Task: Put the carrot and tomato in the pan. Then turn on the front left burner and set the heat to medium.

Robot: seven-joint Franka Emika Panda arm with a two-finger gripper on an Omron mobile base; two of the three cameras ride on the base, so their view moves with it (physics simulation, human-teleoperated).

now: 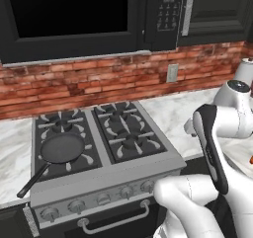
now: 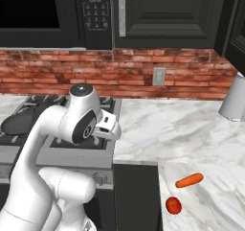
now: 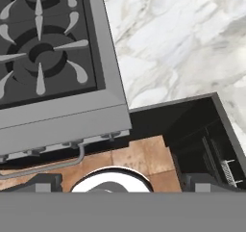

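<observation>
**Nothing in the pan yet, veggies waiting off to the right**

So here's where we stand. The pan (image 1: 63, 148) sits on the front left burner (image 1: 74, 155), handle sticking out toward the front-left corner of the stove (image 1: 106, 182), which makes sense: it's parked right where the heat will go, so we only need to bring the food to it. It looks empty from the left base view.

The carrot (image 2: 189, 180) and the tomato (image 2: 173, 205) lie on the marble counter (image 2: 182, 124) to the right of the stove, near each other but apart, tomato closer to the front edge. Both are well apart from the pan, so each one probably means a carry across the stove.

Our arm is folded up over the gap between stove and counter, hand looking down at the right front burner (image 3: 41, 58) and the counter edge. We can't tell whether the fingers are wide or narrow, the tips aren't really visible, and we're seemingly holding nothing.

The knobs (image 1: 104, 198) along the front panel look untouched, fine since the burner comes last.
</observation>
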